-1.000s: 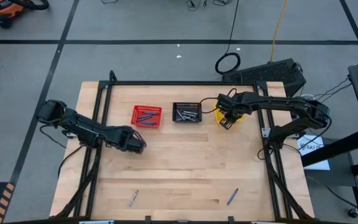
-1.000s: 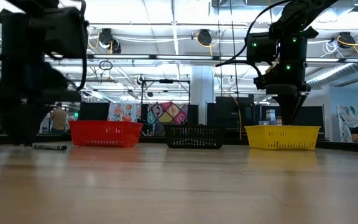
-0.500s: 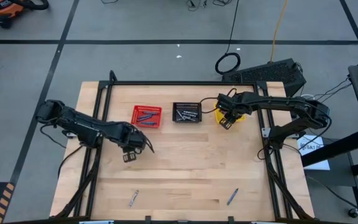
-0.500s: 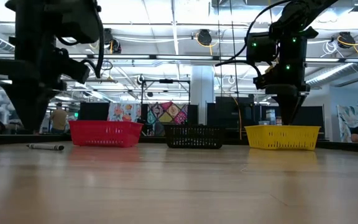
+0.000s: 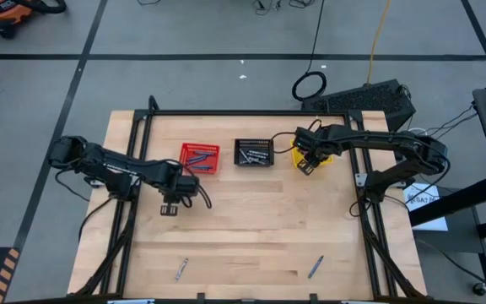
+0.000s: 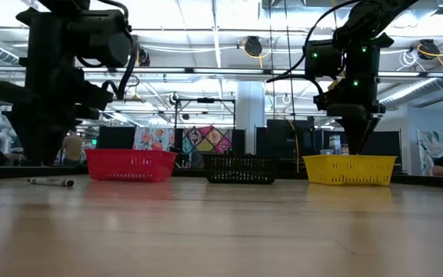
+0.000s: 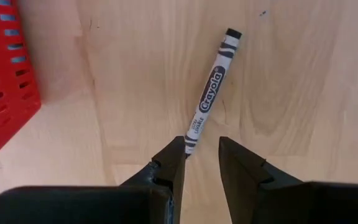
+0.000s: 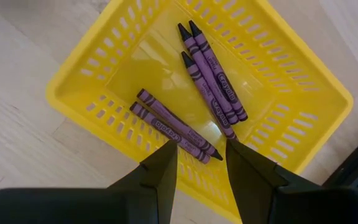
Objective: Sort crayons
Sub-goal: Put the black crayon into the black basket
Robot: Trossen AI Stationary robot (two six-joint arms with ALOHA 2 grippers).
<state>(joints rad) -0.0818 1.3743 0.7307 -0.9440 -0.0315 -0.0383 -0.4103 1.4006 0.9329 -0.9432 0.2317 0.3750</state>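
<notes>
A grey crayon (image 7: 211, 90) lies flat on the bare wood in front of the red basket (image 5: 199, 158); it also shows in the low view (image 6: 51, 182). My left gripper (image 7: 202, 155) hangs open above it, pointing down, and one fingertip covers the crayon's near end from the camera. My right gripper (image 8: 201, 158) hangs open over the yellow basket (image 8: 291, 93), which holds several purple crayons (image 8: 213, 87). The black basket (image 5: 253, 153) stands between the red and yellow ones and holds grey crayons. A grey crayon (image 5: 181, 268) and a blue crayon (image 5: 315, 267) lie near the table's near edge.
The three baskets stand in a row at the far side of the table. A black frame (image 5: 226, 113) runs around the table's edge. The wide middle of the wooden top (image 5: 260, 211) is bare. People show in the room beyond the table.
My left gripper has rolled about a quarter turn about its downward axis and has shifted slightly toward the red basket, staying open. The grey crayon below it has crept a little toward the table's left edge.
</notes>
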